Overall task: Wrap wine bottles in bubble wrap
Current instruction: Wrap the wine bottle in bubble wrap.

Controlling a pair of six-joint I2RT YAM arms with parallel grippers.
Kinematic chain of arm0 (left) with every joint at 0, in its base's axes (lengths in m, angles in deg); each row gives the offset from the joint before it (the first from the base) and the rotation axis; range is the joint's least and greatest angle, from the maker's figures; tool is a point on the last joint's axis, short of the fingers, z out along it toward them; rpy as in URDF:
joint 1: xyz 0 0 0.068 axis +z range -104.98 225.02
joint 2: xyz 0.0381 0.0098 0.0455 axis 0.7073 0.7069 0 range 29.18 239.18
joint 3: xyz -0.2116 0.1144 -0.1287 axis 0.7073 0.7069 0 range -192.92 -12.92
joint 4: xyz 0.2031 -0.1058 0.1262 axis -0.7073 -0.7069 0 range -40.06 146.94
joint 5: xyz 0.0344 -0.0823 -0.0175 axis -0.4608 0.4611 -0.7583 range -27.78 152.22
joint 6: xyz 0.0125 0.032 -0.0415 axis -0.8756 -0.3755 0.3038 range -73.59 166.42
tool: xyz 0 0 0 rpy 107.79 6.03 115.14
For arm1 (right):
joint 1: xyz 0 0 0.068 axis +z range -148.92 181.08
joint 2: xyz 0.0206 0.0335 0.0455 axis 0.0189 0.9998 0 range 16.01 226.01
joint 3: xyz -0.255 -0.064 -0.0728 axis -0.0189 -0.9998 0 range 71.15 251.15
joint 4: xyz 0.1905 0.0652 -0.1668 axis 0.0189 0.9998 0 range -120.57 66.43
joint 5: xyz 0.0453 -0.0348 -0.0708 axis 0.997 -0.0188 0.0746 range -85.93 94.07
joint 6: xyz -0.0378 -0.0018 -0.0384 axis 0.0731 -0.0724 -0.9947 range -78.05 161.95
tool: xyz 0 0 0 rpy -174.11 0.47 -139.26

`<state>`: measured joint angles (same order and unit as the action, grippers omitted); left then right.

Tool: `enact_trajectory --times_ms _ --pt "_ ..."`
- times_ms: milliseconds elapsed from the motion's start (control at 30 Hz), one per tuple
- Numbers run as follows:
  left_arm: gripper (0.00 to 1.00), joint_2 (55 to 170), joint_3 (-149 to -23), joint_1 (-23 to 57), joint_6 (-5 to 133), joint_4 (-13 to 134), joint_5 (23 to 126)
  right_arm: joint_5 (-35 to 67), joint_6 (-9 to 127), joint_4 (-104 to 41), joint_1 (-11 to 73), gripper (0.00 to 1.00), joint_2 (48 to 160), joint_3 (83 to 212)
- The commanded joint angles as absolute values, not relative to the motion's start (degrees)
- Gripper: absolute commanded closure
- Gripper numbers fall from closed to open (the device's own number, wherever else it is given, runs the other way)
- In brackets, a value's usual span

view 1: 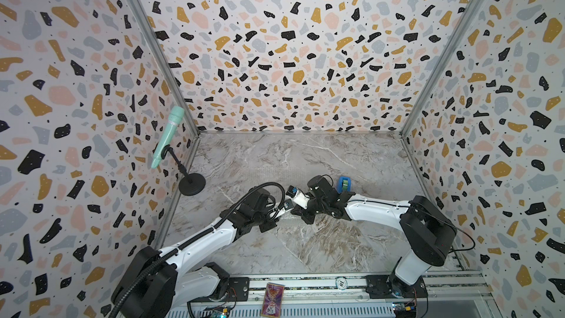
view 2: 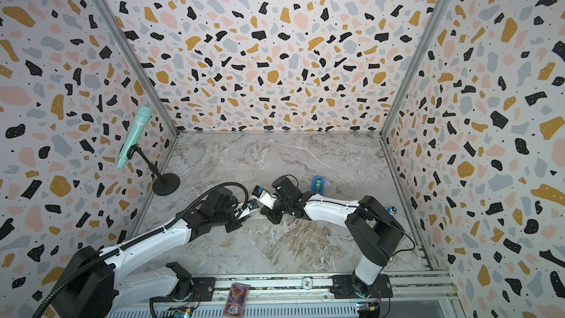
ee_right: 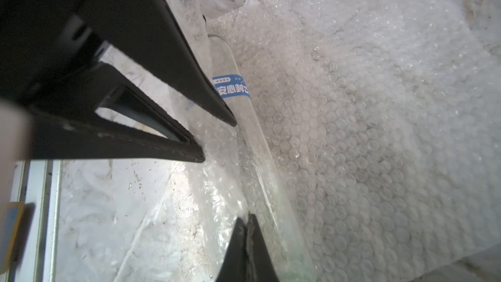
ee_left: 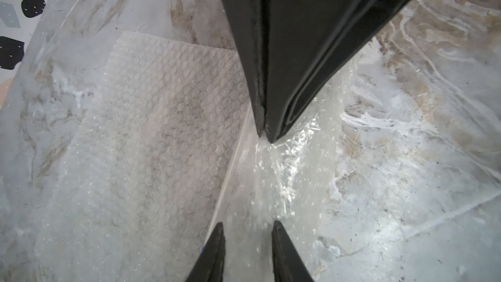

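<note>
Currently the bottle (ee_right: 259, 153) lies on the wrap (ee_right: 352, 131), just beside its lifted edge. Near one end of the bottle, your right hand (ee_right: 246, 219) pinches that edge shut. Beside the bottle's label (ee_right: 235, 90), your left hand (ee_right: 217, 139) straddles the edge, half open. Pull unevenly and the wrap could slip free, or set the bottle rolling.

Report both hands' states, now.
Left hand: open, fingers apart on either side of the bubble wrap edge.
Right hand: closed, pinching the bubble wrap.
</note>
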<state>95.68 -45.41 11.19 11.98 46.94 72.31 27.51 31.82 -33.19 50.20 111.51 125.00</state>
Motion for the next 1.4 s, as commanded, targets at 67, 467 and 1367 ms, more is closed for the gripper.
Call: enact_trajectory --times_ms 67,467,1367 --pt "0.74 97.0 -44.9 11.6 15.0 51.1 70.7 26.7 32.8 -37.2 50.1 0.77 106.9 121.3" --pt "0.75 104.6 -47.0 13.5 19.0 52.2 70.9 20.4 26.6 -48.5 50.6 0.40 90.3 106.8" --pt "0.72 114.7 -54.0 15.7 19.4 44.6 78.4 -8.3 -5.2 -60.5 64.1 0.14 110.1 111.0"
